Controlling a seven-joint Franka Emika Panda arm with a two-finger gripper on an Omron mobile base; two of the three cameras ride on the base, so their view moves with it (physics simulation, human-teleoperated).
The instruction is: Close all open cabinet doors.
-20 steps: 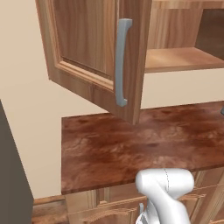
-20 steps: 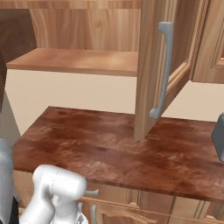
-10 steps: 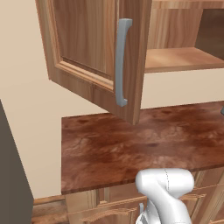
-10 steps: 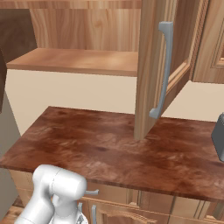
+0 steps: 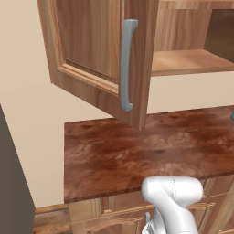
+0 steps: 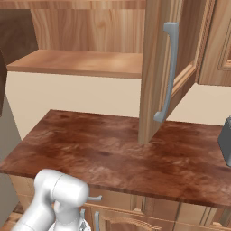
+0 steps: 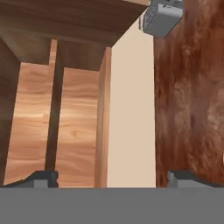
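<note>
One of the cabinet doors (image 5: pixel 98 55) stands wide open, swung out over the counter, and its long grey bar handle (image 5: pixel 127 64) faces me. From the right a second open door (image 6: pixel 155 67) shows nearly edge-on, handle (image 6: pixel 168 72) outward. Behind it the cabinet's shelf (image 6: pixel 81 63) lies bare. A neighbouring cabinet door (image 6: pixel 222 40) at the far right is flush with its frame. My gripper (image 7: pixel 113 179) is open with nothing between its fingertips (image 7: pixel 41 178). It looks at the cabinet's inside and the wall from well short of the door.
A dark reddish-brown counter (image 5: pixel 137 155) runs under the cabinets, with drawer fronts below it. A grey appliance (image 6: pixel 225 140) sits at the counter's right end. A tall dark unit (image 5: pixel 11 183) stands to the left. My white arm (image 5: pixel 171 201) is low in front of the counter.
The doors and the handles stand as before, but the arm has moved. The part of the arm at the left of the right base view has moved out of sight.
</note>
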